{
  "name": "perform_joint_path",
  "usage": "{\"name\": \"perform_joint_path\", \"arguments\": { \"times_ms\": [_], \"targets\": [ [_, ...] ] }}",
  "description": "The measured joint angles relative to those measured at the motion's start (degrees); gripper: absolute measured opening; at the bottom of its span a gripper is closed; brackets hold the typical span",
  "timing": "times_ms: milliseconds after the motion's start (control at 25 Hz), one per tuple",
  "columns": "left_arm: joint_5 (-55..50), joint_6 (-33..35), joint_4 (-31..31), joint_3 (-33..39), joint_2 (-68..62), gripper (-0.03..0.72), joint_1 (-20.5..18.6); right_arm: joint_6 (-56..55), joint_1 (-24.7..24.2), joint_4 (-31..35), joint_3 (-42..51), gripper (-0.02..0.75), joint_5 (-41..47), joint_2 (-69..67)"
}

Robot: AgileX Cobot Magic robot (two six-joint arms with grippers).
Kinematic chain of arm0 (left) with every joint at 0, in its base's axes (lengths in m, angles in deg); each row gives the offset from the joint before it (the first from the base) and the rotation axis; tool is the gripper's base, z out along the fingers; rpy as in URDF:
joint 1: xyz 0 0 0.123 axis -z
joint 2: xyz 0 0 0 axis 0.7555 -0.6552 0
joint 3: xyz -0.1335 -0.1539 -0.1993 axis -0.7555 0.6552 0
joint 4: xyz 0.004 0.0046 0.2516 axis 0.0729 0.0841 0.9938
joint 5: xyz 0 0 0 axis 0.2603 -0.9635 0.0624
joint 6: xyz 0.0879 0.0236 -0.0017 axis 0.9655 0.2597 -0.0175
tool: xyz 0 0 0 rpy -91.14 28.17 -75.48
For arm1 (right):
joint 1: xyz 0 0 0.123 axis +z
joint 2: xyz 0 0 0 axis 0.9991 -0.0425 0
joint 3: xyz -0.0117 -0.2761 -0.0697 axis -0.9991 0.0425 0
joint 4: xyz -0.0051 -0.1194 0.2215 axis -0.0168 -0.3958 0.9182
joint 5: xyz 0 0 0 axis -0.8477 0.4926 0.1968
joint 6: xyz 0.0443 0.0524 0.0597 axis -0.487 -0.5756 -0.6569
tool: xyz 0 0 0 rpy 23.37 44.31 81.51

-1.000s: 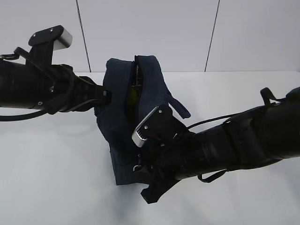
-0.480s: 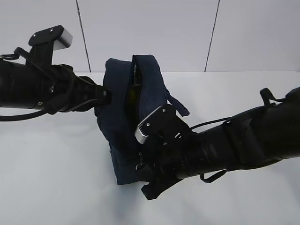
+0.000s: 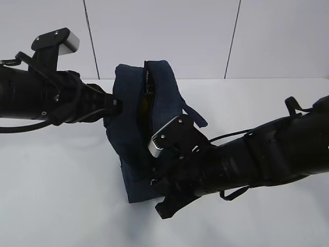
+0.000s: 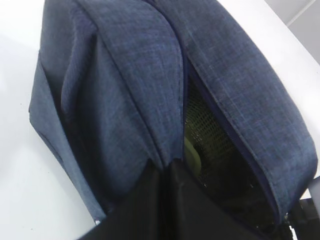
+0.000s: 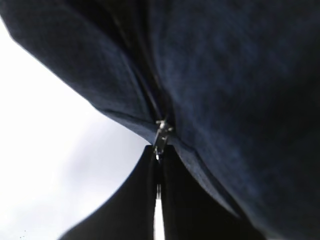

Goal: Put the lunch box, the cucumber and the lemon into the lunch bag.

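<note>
I am observing the lunch bag (image 3: 136, 128) standing at the centre of the white desk (image 3: 61, 195), its top zipper opening gaping at the 12 o'clock end. Through that gap, in the left wrist view, I am seeing a dark mesh lining and a pale greenish rounded shape (image 4: 192, 152); I cannot tell which item it is. In the exterior view a yellowish patch (image 3: 145, 105) is showing inside the opening.

The left gripper (image 3: 114, 106) is pressing in from 9 o'clock, its jaws closed, pinching a fold of the bag's fabric on the left side panel.

The right gripper (image 5: 158, 165) is sitting at the bag's lower front corner, toward 6 o'clock. Its jaws are closed tight, and the silver zipper pull (image 5: 161, 134) is lying right at their tips; I am reading it as pinched between them.

One loop handle (image 3: 193, 114) is hanging off the bag toward 3 o'clock.
</note>
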Motion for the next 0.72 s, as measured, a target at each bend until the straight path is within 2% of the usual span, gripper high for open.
{"name": "perform_joint_path", "arguments": {
  "times_ms": [360,560,720],
  "targets": [
    [0.00,0.00,0.00,0.00,0.00,-0.003,0.00,0.00,0.00,0.00,0.00,0.012,0.21,0.00],
    [0.00,0.00,0.00,0.00,0.00,-0.003,0.00,0.00,0.00,0.00,0.00,0.088,1.35,0.00],
    [0.00,0.00,0.00,0.00,0.00,-0.003,0.00,-0.08,0.00,0.00,0.00,0.106,1.62,0.00]
  ]
}}
